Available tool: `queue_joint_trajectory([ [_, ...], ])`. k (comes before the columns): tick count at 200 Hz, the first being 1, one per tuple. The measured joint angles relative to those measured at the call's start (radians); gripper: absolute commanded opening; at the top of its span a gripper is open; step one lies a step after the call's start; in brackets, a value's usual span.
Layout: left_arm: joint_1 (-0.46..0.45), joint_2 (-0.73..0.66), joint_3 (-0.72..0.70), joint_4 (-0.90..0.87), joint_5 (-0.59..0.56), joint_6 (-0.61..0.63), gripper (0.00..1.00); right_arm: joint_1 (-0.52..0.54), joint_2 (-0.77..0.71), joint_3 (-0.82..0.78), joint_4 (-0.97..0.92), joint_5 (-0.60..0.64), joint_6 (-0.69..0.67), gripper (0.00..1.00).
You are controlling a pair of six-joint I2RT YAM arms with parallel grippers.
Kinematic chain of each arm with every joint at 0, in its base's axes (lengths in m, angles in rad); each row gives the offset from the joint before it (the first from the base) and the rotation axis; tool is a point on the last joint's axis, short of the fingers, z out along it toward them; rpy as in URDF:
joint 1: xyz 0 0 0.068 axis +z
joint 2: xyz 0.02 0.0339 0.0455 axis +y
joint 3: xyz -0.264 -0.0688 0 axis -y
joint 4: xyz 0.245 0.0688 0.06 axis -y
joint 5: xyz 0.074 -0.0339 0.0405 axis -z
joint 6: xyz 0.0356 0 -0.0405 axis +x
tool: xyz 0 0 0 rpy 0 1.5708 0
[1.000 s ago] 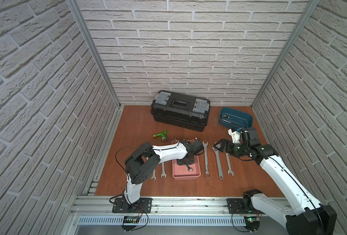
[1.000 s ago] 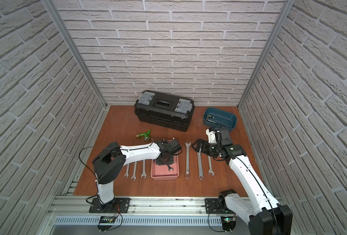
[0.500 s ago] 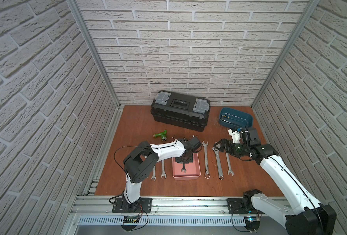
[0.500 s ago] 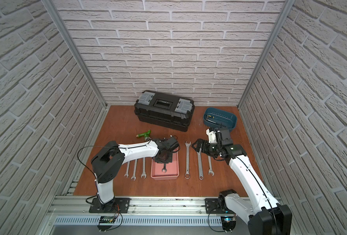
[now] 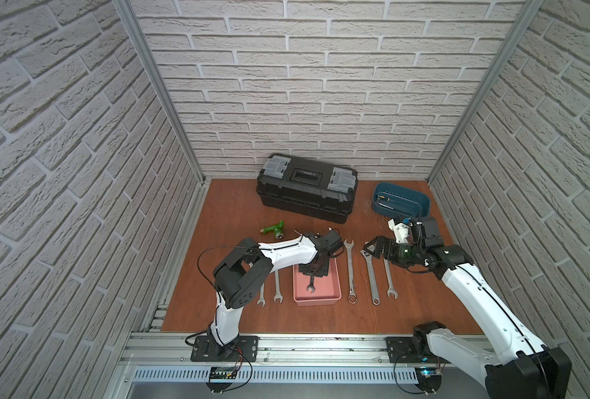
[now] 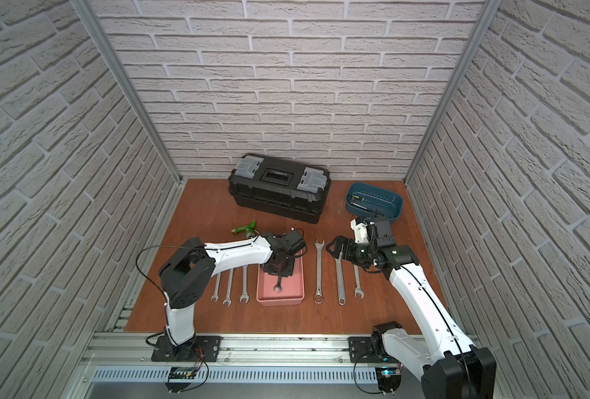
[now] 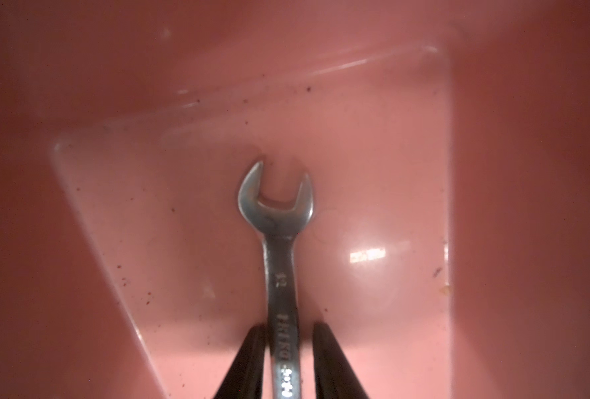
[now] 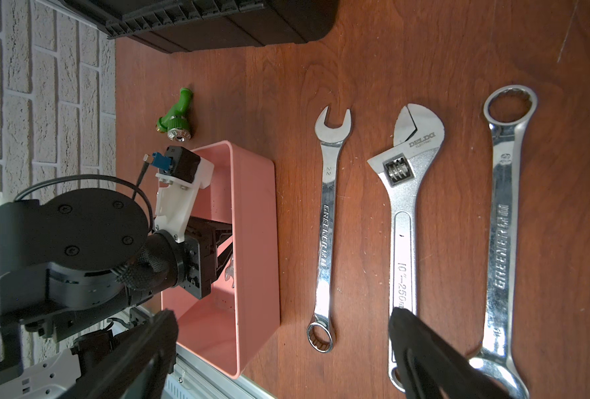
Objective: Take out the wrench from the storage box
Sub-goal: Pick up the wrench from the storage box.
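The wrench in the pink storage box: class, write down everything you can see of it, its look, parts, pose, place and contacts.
The wrench is a small, shiny, steel-looking open-ended spanner. It has a forked head and a flat shank with stamped lettering too blurred to read; its other end is hidden. It seems to lie flat on the floor of the salmon-pink storage box, near the middle. The left gripper straddles its shank: one black finger touches it, while a sliver of pink shows beside the other.

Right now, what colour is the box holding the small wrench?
Salmon pink; the storage box shows best in the left wrist view.
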Motion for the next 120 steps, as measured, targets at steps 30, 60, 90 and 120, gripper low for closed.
queue_joint_trajectory([
  [30, -0.003, 0.000, -0.003, 0.007, 0.002, -0.032, 0.30, -0.002, 0.000, 0.000, 0.000, 0.000, 0.000, 1.00],
  [60, -0.006, 0.008, 0.004, -0.002, -0.005, -0.053, 0.24, -0.005, 0.000, 0.000, 0.000, -0.004, 0.000, 1.00],
  [90, -0.014, 0.036, 0.032, -0.032, -0.009, -0.059, 0.17, -0.006, 0.000, 0.000, 0.000, -0.009, 0.000, 1.00],
  [120, -0.018, 0.044, 0.037, -0.036, -0.012, -0.060, 0.07, -0.007, 0.000, 0.000, 0.000, -0.011, 0.000, 1.00],
])
